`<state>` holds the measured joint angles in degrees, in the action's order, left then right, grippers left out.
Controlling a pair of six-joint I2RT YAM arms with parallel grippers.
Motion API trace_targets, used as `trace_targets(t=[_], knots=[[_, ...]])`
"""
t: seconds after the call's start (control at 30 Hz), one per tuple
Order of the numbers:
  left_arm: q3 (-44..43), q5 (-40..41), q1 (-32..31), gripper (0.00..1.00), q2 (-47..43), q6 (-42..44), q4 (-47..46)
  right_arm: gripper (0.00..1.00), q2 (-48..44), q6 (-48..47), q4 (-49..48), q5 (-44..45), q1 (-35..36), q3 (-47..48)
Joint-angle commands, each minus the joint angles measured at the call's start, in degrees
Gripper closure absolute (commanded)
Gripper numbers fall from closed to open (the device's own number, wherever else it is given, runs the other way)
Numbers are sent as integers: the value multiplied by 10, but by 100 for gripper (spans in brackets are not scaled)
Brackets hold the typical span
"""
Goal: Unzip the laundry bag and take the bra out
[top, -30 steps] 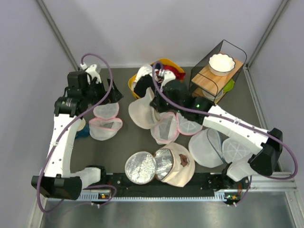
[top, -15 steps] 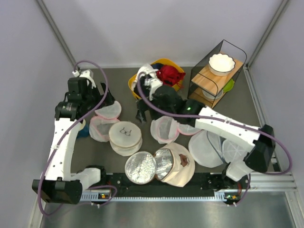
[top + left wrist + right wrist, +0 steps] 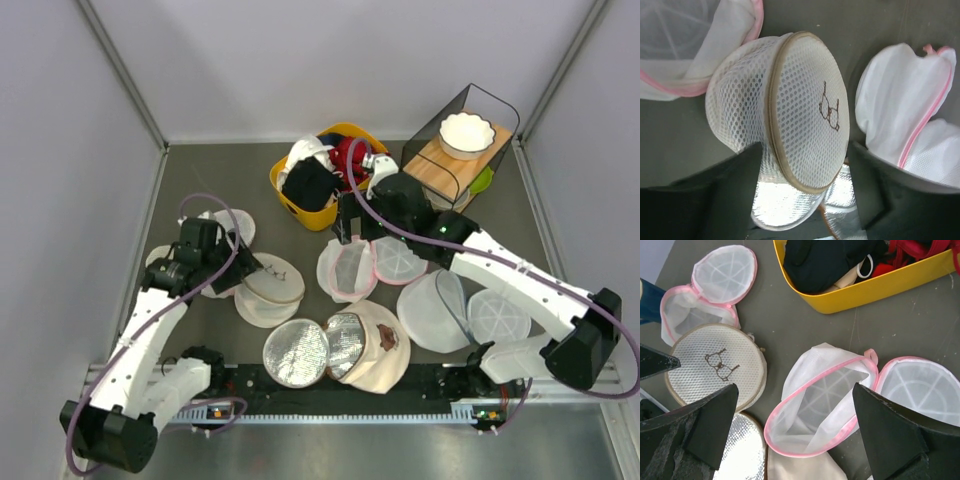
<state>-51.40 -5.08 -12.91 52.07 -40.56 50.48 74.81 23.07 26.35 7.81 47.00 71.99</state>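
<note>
Laundry bag [image 3: 268,290] near-left of yellow basket [image 3: 290,200], glasses mark up, zip rim looks closed. Bra unseen, presumably inside. Left gripper [image 3: 802,167] jaws apart, straddling bag edge, likely lining up grip. Right gripper [image 3: 795,400] wide apart, empty, hovering beside basket over pink-trimmed mesh bag [image 3: 810,390].

Left arm [image 3: 150,322] and right arm [image 3: 512,275]: smooth white link shells joined by black cylindrical joint housings. A purple cable [image 3: 213,199] runs in loose loops along each arm. The bases [image 3: 190,372] are mounted on a black rail [image 3: 435,386] that carries small orange and green lights [image 3: 214,410]. A green indicator [image 3: 440,229], probably a status light, glows on the right arm. Fingers [image 3: 697,422]: matte black, broad and wedge-shaped, tapering to blunt tips in both wrist views.
</note>
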Motion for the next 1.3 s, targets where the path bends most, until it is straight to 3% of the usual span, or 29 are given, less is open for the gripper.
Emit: trace_targets(t=[0.0,0.03,0.07,0.13,0.17,0.23,0.33,0.37,0.43,0.57,0.87,0.9,0.97,1.0,1.03,1.07,1.13,1.2,1.27], knots=[[46,-14,-5,43,13,-61,-57,1,24,2,-10,-20,3,24],[48,-32,-4,66,21,-55,-79,1,28,-2,-10,-25,3,27],[40,-38,-4,100,39,-28,-88,1,33,-7,-9,-32,3,35],[12,-80,-2,100,57,15,-101,1,39,-26,-5,-74,-6,45],[-27,-103,-2,100,75,75,-103,1,39,-34,-5,-102,-11,50],[-69,-171,0,100,91,142,-102,1,42,-60,-5,-197,-31,56],[-128,-331,0,100,115,240,-94,1,55,-116,-6,-308,-44,69],[-147,-422,-1,100,126,280,-84,1,60,-130,-6,-328,-44,75],[-164,-482,-1,100,131,323,-63,1,72,-157,-5,-348,-43,80],[-165,-507,-1,100,95,397,-63,1,83,-188,-11,-332,-43,83],[-185,-523,-1,100,74,448,-50,5,118,-213,-31,-396,-44,76],[-187,-519,-1,100,76,447,-49,9,117,-210,-32,-426,-43,76],[-196,-507,-1,100,87,437,-47,38,118,-203,-33,-451,-43,74],[-199,-507,-1,100,91,435,-47,68,118,-194,-35,-467,-44,73],[-204,-501,-1,100,97,427,-52,90,118,-186,-36,-471,-43,69],[-206,-497,-1,100,100,423,-55,100,118,-177,-37,-469,-44,67],[-208,-474,-1,100,109,408,-70,100,117,-150,-49,-469,-42,54],[-213,-401,0,98,121,390,-90,100,117,-105,-67,-462,-42,47],[-249,-317,1,72,150,368,-66,100,119,-29,-105,-433,-42,39]])
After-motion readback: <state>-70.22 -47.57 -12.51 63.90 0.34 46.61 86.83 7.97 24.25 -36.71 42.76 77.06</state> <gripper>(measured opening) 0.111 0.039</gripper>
